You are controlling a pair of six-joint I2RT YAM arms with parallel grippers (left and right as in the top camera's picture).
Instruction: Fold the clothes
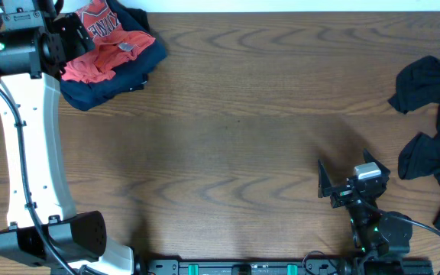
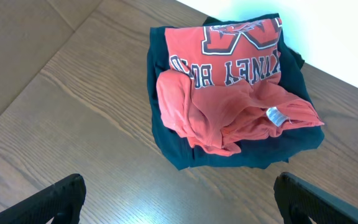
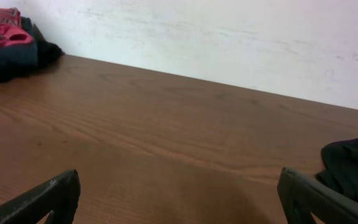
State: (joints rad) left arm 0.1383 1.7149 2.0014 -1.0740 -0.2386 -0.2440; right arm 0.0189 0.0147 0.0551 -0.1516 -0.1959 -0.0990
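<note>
A folded red shirt (image 1: 101, 42) with dark lettering lies on a folded navy garment (image 1: 121, 76) at the table's far left corner. The left wrist view shows the red shirt (image 2: 229, 93) rumpled on top of the navy garment (image 2: 173, 143). My left gripper (image 1: 73, 37) is open and empty, high above the table beside this pile (image 2: 179, 190). A heap of unfolded dark clothes (image 1: 438, 130) lies at the right edge and shows partly in the right wrist view (image 3: 353, 165). My right gripper (image 1: 347, 169) is open and empty, low near the front right (image 3: 178, 186).
The wooden table (image 1: 235, 137) stretches between the two piles. A white wall (image 3: 229, 37) runs behind the far edge. The left arm's white link (image 1: 33, 153) crosses the left side of the table.
</note>
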